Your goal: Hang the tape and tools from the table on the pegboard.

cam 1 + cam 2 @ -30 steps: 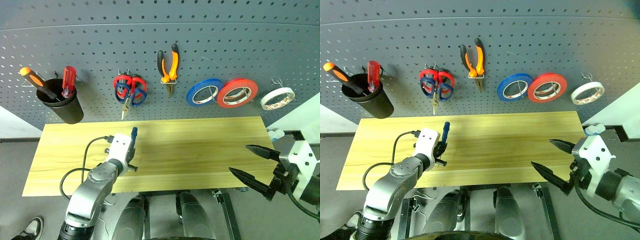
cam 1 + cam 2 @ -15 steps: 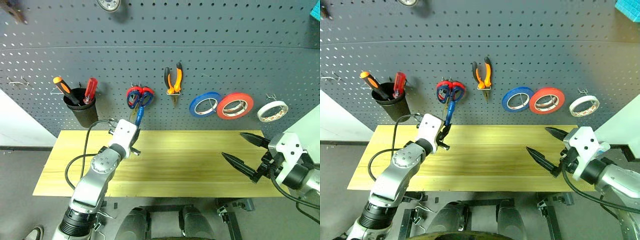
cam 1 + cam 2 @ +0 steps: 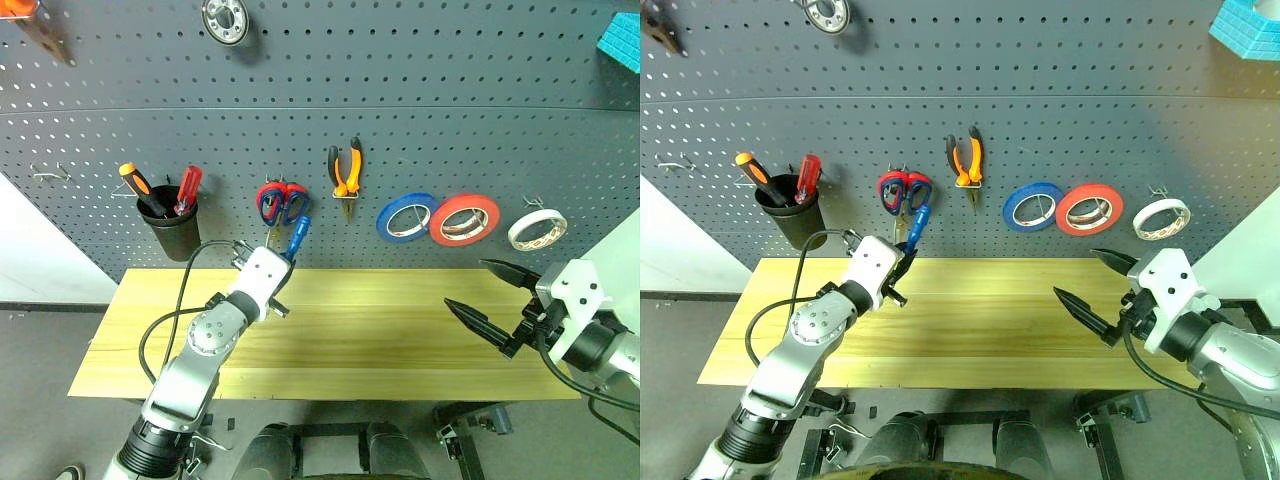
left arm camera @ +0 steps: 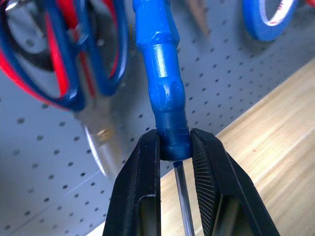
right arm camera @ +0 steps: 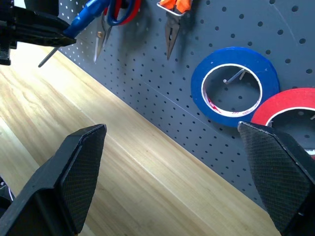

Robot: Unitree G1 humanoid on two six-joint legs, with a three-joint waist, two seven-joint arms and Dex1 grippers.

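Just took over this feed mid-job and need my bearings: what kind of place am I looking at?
Probably a workshop tool station: a dark grey perforated pegboard hung with orange-handled pliers, scissors and tape rolls, above a light yellow wooden table. The left gripper holds a blue-handled screwdriver.

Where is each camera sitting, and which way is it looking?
Head eyes: high on the robot's head, looking forward and down at the pegboard and table; both arms show, left gripper and right gripper.
Left wrist: on the left arm, looking along its fingers, shut on the blue screwdriver.
Right wrist: on the right arm, looking between its open fingers at the blue tape.
Shared: both wrist views show the screwdriver, the red scissors and the blue tape.
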